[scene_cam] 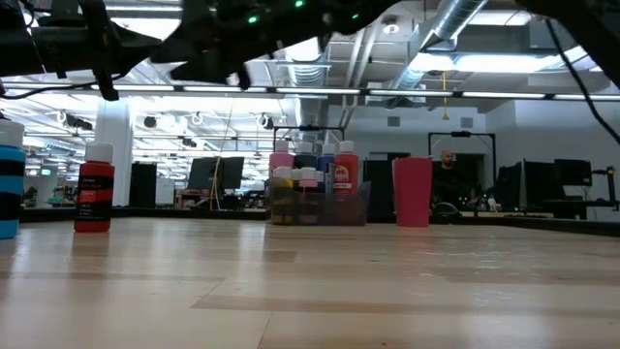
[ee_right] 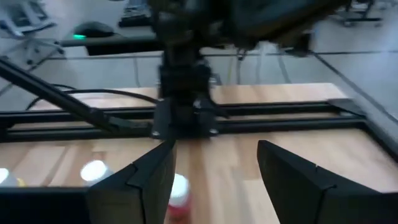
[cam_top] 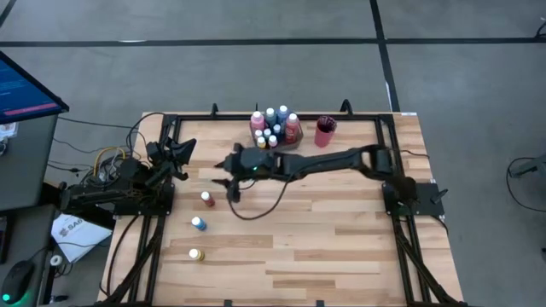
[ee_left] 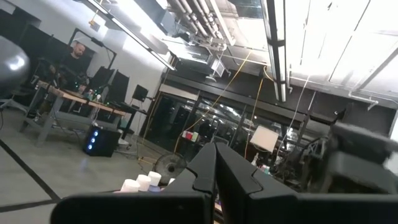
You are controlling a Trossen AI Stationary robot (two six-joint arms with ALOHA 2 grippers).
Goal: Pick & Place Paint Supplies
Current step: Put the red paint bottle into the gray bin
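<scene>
- Nearest the low camera: a blue bottle (scene_cam: 10, 179) at the frame edge, with a red bottle (scene_cam: 94, 198) just beside it, both upright on the wooden table (cam_top: 324, 239).
- Seen from above: 3 loose bottles left on the boards, red (cam_top: 207, 199), blue (cam_top: 198, 223) and yellow (cam_top: 196, 254), strung out in a line away from the right gripper (cam_top: 230, 185), the red one closest.
- Right gripper: reached across the table, hanging above the boards, fingers part open, nothing between them.
- Red bottle (ee_right: 178, 194) sits just beside 1 finger in the wrist view, off the centre of the gap rather than inside it.
- Left gripper (cam_top: 182, 153): parked at its own side near the frame rail, fingers pressed together, holding nothing.
- Behind the right gripper: grey tray (cam_top: 286, 143) already crowded with bottles, red cup (cam_top: 324, 132) just beside it.
- Likely step: descent onto the red bottle.
- To do it well: shift sideways until the pale cap sits midway between the fingers, keep the wrist square, lower straight, close on the body below the cap, not on the cap.
- Risk: a finger clipping the bottle on the way down and tipping it.
</scene>
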